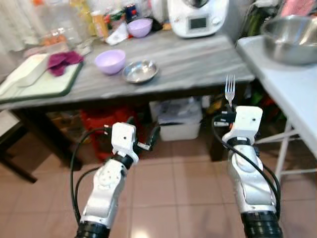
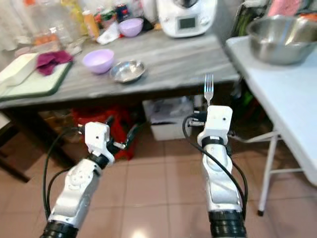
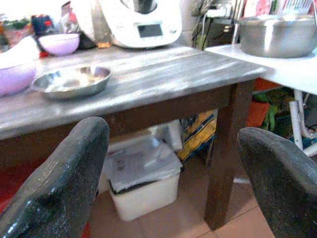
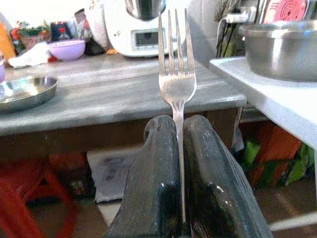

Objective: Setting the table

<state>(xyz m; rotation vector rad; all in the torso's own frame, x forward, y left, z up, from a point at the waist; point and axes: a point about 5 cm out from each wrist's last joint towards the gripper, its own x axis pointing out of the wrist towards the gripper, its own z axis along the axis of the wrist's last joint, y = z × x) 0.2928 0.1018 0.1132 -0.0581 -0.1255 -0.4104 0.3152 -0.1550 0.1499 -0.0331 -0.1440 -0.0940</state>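
— So, what stands before the robot?
— A long grey wood-grain table with dark legs (image 1: 198,59), and to its right a white folding table (image 1: 292,84) carrying a big stainless steel mixing bowl (image 1: 290,38). At the back of the grey top sits a white kitchen machine with a small display (image 1: 198,17).
— And the smaller ware?
— A green-rimmed white tray (image 1: 44,82) at the left end with a crumpled magenta cloth (image 1: 62,60) on it, then a lilac plastic bowl (image 1: 110,61) just beside a shallow steel dish (image 1: 140,71). A second lilac bowl (image 1: 140,27) stands farther back. Under the table is a white lidded bin (image 1: 179,119).
— Where is the fork?
— The silver four-tined fork (image 4: 176,74) stands upright, tines up, its handle pinched between the two black fingers (image 4: 158,183) of the right gripper (image 1: 229,113); the jaws are pressed shut against the handle, the head well clear above the fingertips. It is held in front of the grey table's right end, higher than the tabletop's edge.
— The other arm?
— The left gripper (image 1: 148,139) hangs lower, nearer the tiled floor (image 1: 173,198), fingers spread wide apart with nothing between them.
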